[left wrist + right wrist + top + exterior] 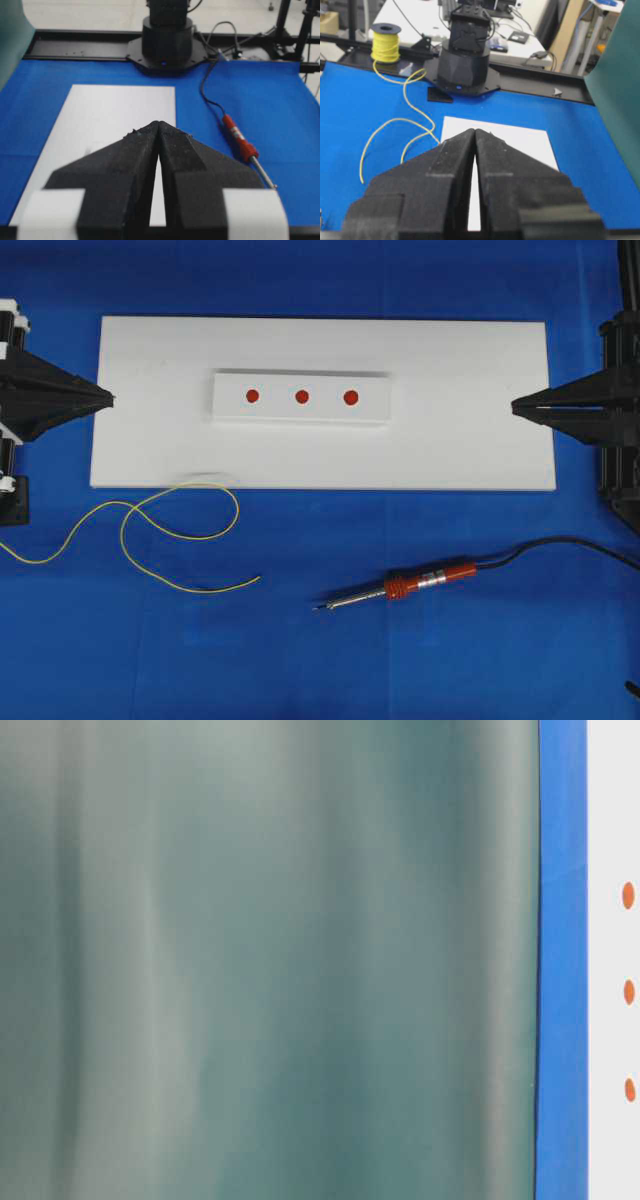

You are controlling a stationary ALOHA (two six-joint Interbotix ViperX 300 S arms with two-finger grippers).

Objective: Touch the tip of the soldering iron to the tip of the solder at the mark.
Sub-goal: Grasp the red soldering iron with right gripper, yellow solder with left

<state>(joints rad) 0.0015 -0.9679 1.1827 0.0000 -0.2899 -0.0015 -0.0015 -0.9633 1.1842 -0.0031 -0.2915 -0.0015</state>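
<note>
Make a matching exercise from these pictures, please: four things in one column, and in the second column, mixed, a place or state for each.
Things:
1. soldering iron
2. solder
3. three red marks
4. left end effector

Places or states:
A. on the small raised white block
B. shut, at one short edge of the white board
C. loose curves on the blue cloth, partly over the board's edge
D. on the blue cloth, black cord trailing from it

Pairs: 1-D, 2-C, 3-A, 4-B
</note>
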